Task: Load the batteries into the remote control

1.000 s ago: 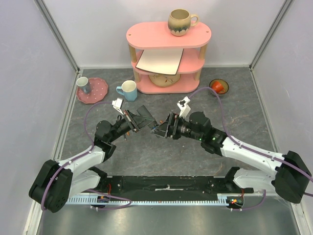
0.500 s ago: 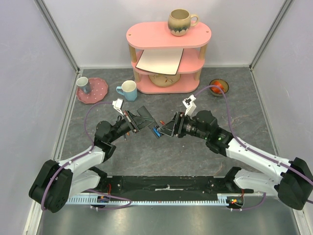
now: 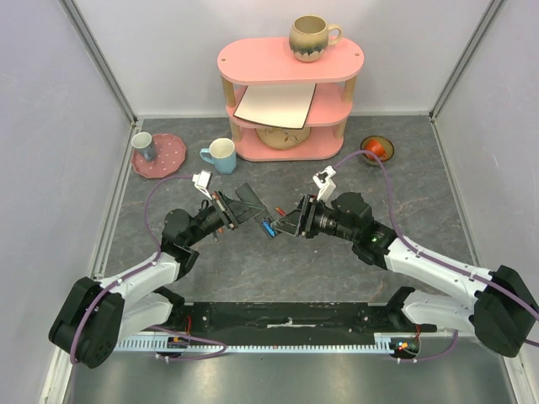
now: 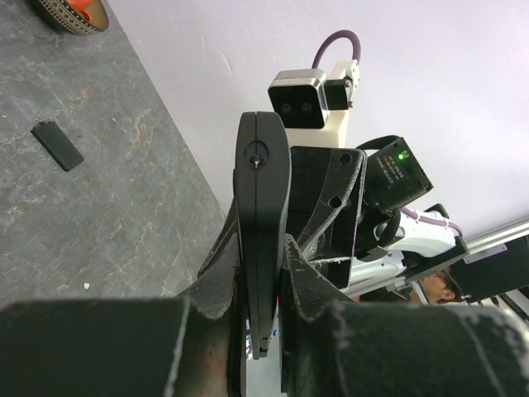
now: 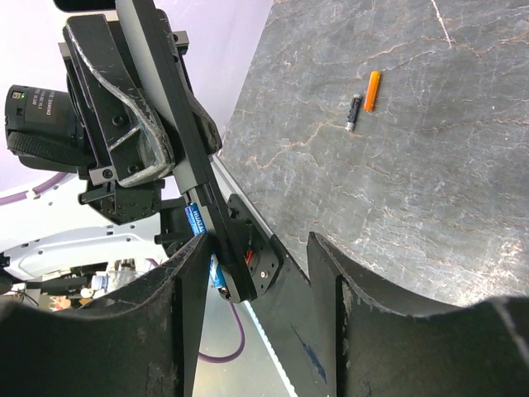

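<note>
Top view, lower half of the frame: two arms reach inward from the bottom edge and meet at the middle of a grey table (image 3: pixel 278 273).

The left gripper (image 3: pixel 227 212) is clamped on the remote (image 4: pixel 263 190). In the left wrist view the remote stands edge-on between the two fingers, up off the table and pointing toward the right arm.

The right gripper (image 5: pixel 260 248) faces the remote's end with its jaws apart and nothing between them. In the right wrist view, left of centre, a blue battery (image 5: pixel 198 222) lies along the remote's lower end, just beside the tip of the left-hand finger (image 5: pixel 178 331). Whether it sits in the compartment cannot be told.

Upper right of that view: an orange battery (image 5: pixel 373 89) and a dark battery (image 5: pixel 354 112) lie on the table just beside each other, well apart from the remote.

Upper left of the left wrist view: a small flat black piece (image 4: pixel 58 145) lies on the table, with a bowl (image 4: pixel 70 12) beyond it at the frame's top edge.

Top of the top view: a pink shelf (image 3: pixel 290 59) carries a mug (image 3: pixel 312 38). To its left stand a blue mug (image 3: pixel 221 156) and a pink plate (image 3: pixel 164 160).
</note>
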Controlling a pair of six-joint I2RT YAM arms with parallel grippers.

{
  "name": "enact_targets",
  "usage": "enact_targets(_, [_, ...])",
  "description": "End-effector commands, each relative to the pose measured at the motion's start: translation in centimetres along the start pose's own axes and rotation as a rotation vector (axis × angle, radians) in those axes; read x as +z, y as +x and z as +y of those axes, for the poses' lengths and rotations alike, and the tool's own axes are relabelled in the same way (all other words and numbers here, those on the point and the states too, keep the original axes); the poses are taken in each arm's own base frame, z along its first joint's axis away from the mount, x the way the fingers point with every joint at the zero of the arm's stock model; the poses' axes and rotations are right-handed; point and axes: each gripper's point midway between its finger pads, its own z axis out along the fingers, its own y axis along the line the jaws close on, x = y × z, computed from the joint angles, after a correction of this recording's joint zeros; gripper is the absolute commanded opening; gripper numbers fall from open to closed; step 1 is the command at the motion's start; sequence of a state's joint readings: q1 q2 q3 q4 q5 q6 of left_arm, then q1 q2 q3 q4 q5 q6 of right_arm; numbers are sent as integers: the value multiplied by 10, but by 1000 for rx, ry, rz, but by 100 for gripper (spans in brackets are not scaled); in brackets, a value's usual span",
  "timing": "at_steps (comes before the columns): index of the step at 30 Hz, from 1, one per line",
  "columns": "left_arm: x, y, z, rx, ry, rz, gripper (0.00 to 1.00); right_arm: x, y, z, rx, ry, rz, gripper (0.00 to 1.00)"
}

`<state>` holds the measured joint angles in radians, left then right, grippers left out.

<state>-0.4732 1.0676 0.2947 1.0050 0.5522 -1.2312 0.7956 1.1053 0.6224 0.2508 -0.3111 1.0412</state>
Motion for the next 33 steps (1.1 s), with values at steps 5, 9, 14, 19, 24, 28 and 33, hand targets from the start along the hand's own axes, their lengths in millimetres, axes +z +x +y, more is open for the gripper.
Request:
enact_targets(5, [1,-9,-28,71,100,-32,2,5,10,-9,18,3,32,56])
enact_targets(9, [2,-11,-28,71,102,-37,2,5,13,-13,23,12,42,56])
enact_targets(14, [4,-13,-31,69,107,-42,2,6,16,-15,25,15,54,54])
enact_targets(19, [7,-16,-34,68,115,-44,2,8,21,-18,25,24,72,54])
enact_targets(24, [8,-18,-34,61,113,-45,2,9,23,-19,21,30,84,53])
enact_targets(28, [9,-17,-34,60,115,-44,2,10,25,-21,17,41,91,53])
enact_targets(33, [8,-18,-34,57,113,-48,2,11,28,-24,17,55,105,53])
